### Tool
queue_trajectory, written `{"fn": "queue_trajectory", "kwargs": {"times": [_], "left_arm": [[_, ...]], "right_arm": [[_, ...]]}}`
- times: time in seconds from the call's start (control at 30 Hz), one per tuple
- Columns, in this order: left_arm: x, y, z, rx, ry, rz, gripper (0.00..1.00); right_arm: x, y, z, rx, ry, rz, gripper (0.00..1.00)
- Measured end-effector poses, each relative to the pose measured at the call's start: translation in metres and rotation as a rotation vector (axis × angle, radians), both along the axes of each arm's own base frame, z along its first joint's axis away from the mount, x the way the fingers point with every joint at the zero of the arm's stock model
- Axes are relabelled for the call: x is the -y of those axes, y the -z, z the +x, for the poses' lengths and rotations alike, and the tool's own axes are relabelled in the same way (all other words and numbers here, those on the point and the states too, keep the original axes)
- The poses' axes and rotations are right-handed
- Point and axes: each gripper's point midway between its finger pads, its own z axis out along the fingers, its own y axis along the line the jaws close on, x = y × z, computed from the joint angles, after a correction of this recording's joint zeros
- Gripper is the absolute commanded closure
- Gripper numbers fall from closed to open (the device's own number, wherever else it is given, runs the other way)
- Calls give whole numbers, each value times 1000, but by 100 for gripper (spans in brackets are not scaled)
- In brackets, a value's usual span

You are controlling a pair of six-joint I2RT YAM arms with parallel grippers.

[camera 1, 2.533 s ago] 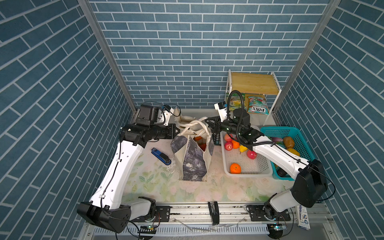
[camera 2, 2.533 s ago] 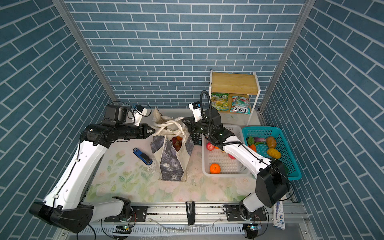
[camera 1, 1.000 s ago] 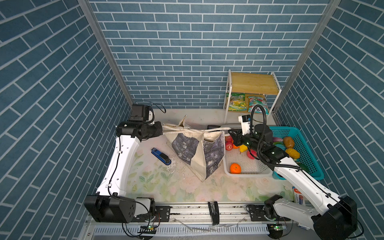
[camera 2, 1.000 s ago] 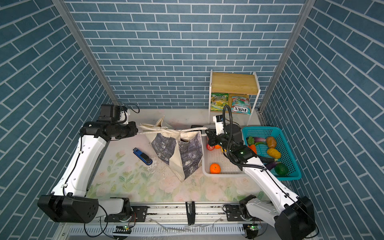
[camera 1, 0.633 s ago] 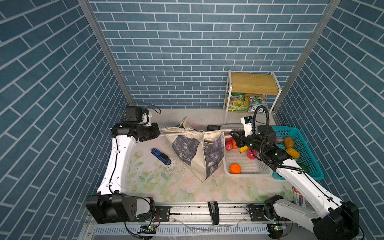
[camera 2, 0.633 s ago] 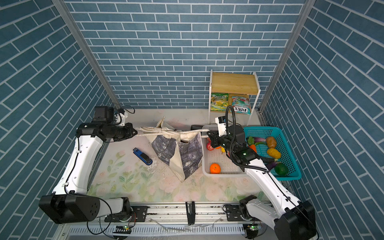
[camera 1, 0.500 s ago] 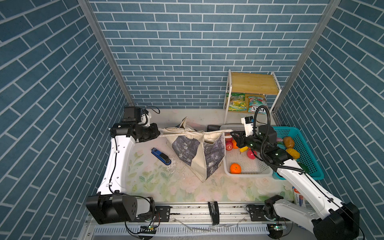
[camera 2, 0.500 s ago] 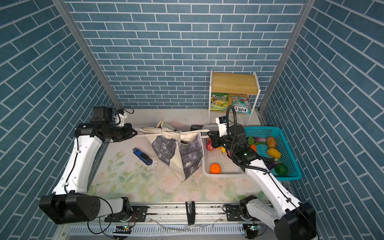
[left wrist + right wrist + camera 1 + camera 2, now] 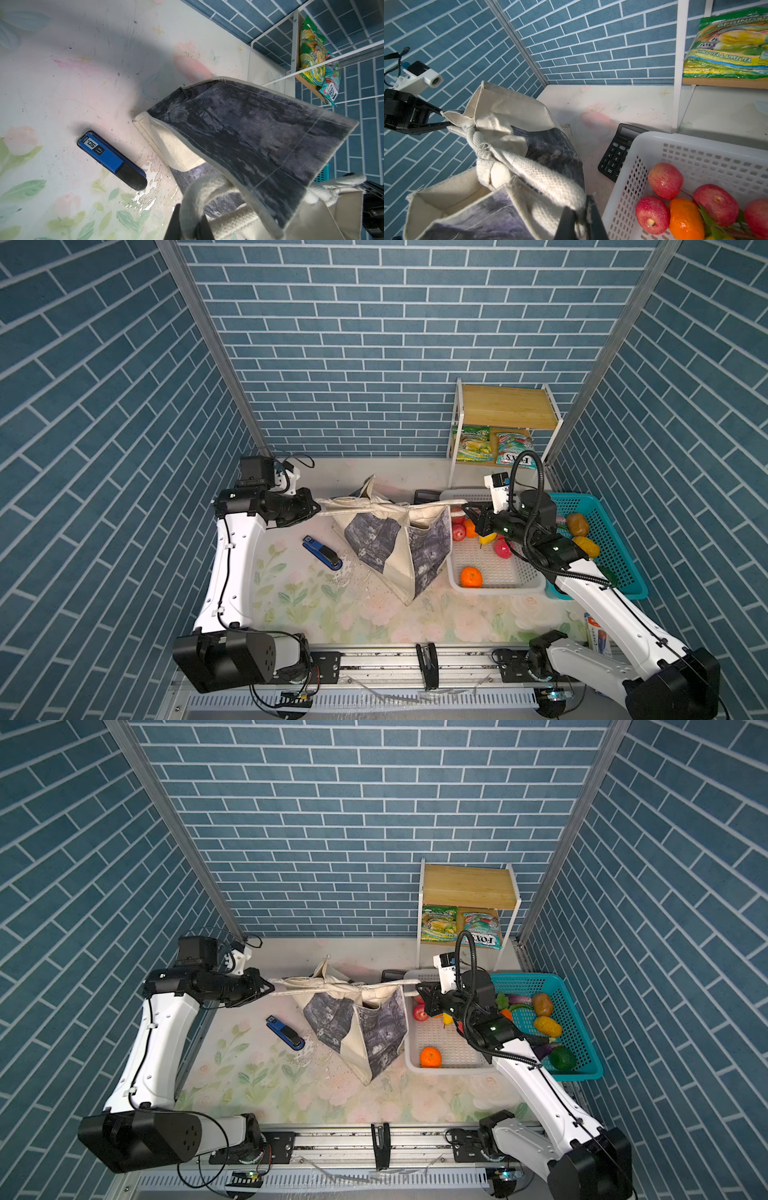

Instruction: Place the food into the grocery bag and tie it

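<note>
since a couple of seconds ago my arms have drawn apart, and the grocery bag point(image 9: 386, 539) has gone from upright to slung, tilted between them just beside the white basket point(image 9: 498, 587). my left gripper point(image 9: 317, 506) and right gripper point(image 9: 466, 506) each pinch a handle strap point(image 9: 193, 193) tight, the knot point(image 9: 481, 149) cinched. if i pull harder, a strap may slip free or the leaning bag may spill. apples point(image 9: 665, 180) sit in the basket.

One bag point(image 9: 374, 543), two baskets point(image 9: 498, 588) point(image 9: 615, 556), one stapler point(image 9: 322, 552)

Grocery bag point(image 9: 374, 539) mid-table. Stapler point(image 9: 322, 552) at its nine o'clock, fruit basket point(image 9: 496, 588) just beside at three, calculator point(image 9: 427, 495) at one.
</note>
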Motion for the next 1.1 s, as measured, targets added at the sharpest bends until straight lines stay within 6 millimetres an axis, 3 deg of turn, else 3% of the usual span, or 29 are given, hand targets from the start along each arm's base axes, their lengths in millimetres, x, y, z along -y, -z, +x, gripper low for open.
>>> {"fn": "queue_trajectory", "kwargs": {"times": [0.3, 0.5, 0.7, 0.93, 1.1], "left_arm": [[4, -5, -8, 58, 2, -61, 100], [12, -10, -2, 113, 11, 46, 100], [41, -24, 3, 176, 75, 156, 100], [91, -50, 3, 261, 194, 159, 98], [91, -56, 6, 284, 181, 169, 94]], "right_arm": [[-7, -3, 6, 18, -34, 27, 100], [-28, -17, 21, 64, -18, 11, 100], [-64, -44, 28, 145, -50, 10, 100], [-111, -68, 16, 222, -160, 19, 100], [-117, -73, 10, 259, -188, 0, 100]]}}
